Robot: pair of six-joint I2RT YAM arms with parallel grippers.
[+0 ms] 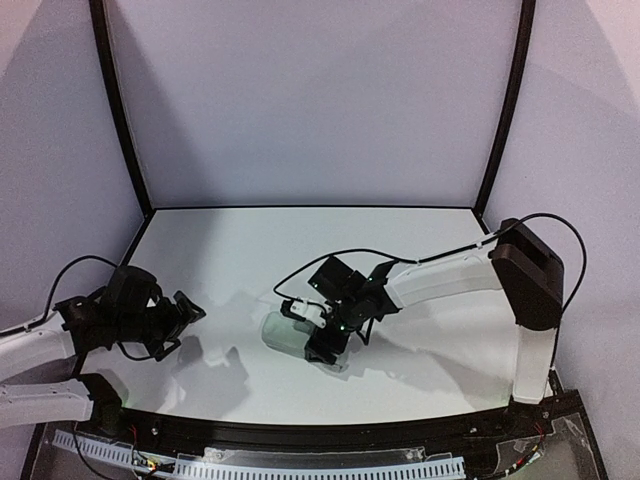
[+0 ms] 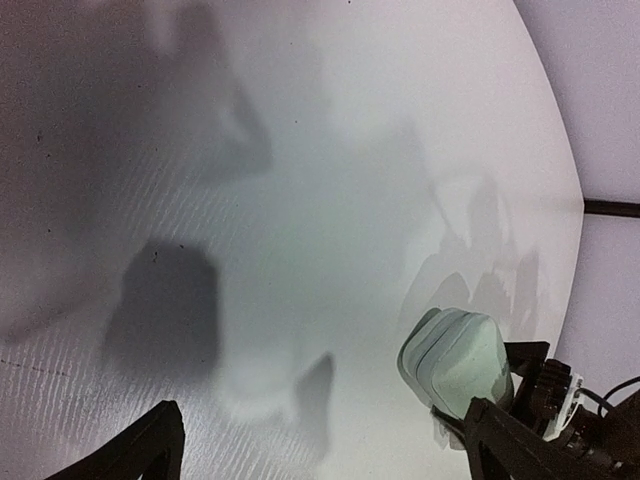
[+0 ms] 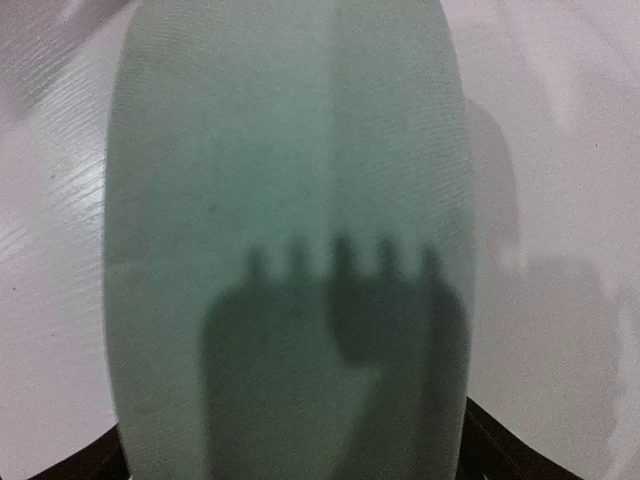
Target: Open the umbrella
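Umbrella hidden, probably inside capsule case (image 1: 283, 331): light, rigid, slippery; pinch broad sides. Right gripper (image 1: 330, 338) straddles it, grip unclear; left gripper (image 1: 183, 326) spread, empty.

Storage case (image 3: 285, 200): pale mint, prob. hard plastic, matt w/ fine grainy texture, one thin seam running 12 to 6 o'clock. Table (image 1: 250, 250): white, smooth, low sheen, faint ripple-grain lines in the close views. Left pincer (image 2: 325, 425): black matt plastic fingers. Right arm (image 1: 445, 275): white shell, smooth, slight gloss; dark matt housing at its 3 o'clock end.
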